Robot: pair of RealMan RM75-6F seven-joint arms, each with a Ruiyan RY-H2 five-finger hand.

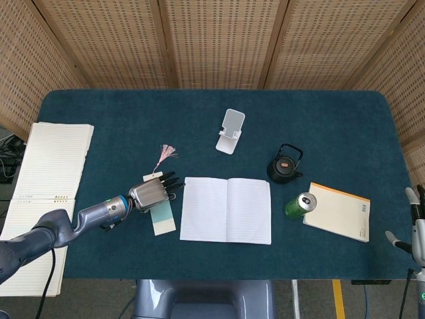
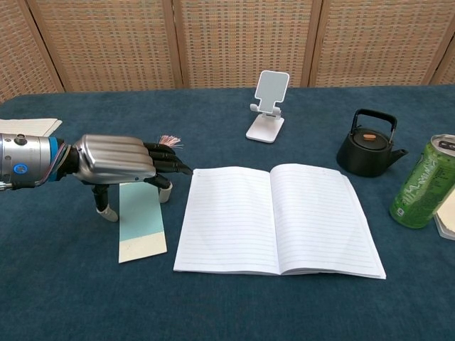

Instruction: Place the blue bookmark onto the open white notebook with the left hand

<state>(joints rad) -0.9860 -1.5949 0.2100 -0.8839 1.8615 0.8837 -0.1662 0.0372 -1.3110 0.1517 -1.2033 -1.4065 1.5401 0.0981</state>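
Blue felt covers the worktop (image 1: 99, 113), and on it the blue bookmark (image 2: 141, 224) is seen lying flat just to the left of the open white notebook (image 2: 277, 217), not touching its page edge. The bookmark's middle is covered by the left hand (image 2: 117, 160), which is held palm down over it, dark fingers (image 2: 169, 165) stretched towards the notebook's top left corner. Thumb and one fingertip are planted on either side of the strip; whether the bookmark is actually pinched cannot be told from either view. A pink tassel (image 1: 165, 155) is spotted beyond the hand, further from the notebook's left edge. Behind the notebook a white phone stand (image 1: 231, 131) is set upright, and off its far right corner a black kettle (image 2: 369, 145) is stood. A green can (image 2: 421, 182) is placed right of the notebook. The right hand (image 1: 415, 222) is glimpsed well right of the notebook at the worktop's edge, fingers apart and nothing in it.
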